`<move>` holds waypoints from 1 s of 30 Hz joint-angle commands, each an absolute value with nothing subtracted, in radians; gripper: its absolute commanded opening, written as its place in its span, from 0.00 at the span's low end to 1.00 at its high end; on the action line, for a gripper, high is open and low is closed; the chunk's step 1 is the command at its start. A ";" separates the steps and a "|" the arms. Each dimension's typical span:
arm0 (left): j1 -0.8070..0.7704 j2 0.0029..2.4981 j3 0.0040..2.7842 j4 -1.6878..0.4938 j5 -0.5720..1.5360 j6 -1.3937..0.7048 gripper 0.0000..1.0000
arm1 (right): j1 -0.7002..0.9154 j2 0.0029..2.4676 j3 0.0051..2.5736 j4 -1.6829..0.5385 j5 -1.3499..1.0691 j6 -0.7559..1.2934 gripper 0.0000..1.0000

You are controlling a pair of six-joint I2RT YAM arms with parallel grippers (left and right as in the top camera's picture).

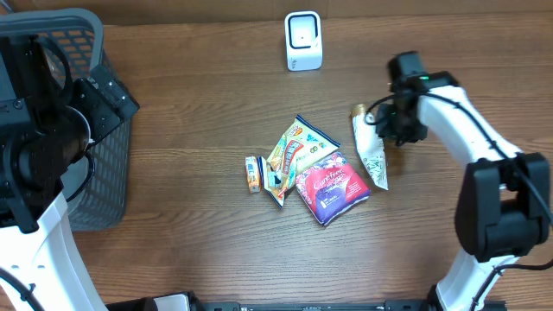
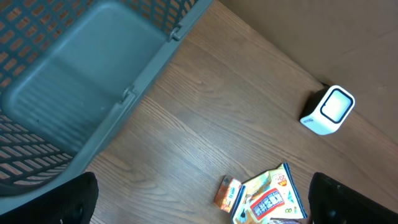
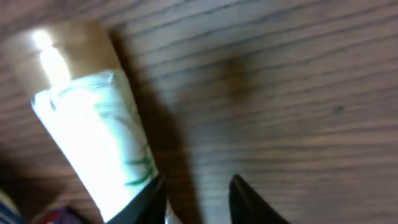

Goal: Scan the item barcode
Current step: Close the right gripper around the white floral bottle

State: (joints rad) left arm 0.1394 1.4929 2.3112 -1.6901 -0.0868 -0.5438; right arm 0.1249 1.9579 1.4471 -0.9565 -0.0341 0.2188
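My right tool (image 3: 196, 198) hangs low over the counter (image 1: 199, 233). Its two fingers (image 3: 149, 200) stand a little apart with bare wood between them, gripping nothing. One finger sits at the edge of the white pouch (image 1: 371, 155) with the gold cap.

That pouch lies right of the counter's middle, just beside a pink and purple Carefree packet (image 1: 333, 186). The white barcode scanner (image 1: 303, 41) stands near the far edge, with open wood between it and the pouch.

My left tool (image 2: 202, 186) is spread wide and empty, by the grey basket (image 1: 108, 181) at the left edge.

A green-and-yellow packet (image 1: 298, 145) and a small orange pack (image 1: 252, 173) lie mid-counter. Their print is too small to read.
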 commanded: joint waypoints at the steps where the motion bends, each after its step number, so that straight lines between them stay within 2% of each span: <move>1: 0.145 1.498 2.319 -1.689 -0.085 -0.528 1.00 | 0.102 1.955 1.407 -0.944 -0.271 0.118 0.33; 5: 0.145 1.499 2.319 -1.689 -0.085 -0.528 1.00 | 0.108 1.955 1.369 -0.935 -0.347 0.083 0.37; 8: 0.145 1.499 2.319 -1.689 -0.085 -0.528 1.00 | 0.134 1.955 1.350 -0.929 -0.456 0.007 0.48; 16: 0.145 1.499 2.319 -1.689 -0.085 -0.528 1.00 | 0.216 1.955 1.349 -0.927 -0.469 0.026 0.47; 21: 0.145 1.499 2.319 -1.689 -0.085 -0.528 1.00 | 0.232 1.954 1.367 -0.937 -0.395 0.025 0.48; 30: 0.145 1.499 2.319 -1.689 -0.085 -0.528 1.00 | 0.233 1.953 1.583 -1.115 -0.296 0.025 0.54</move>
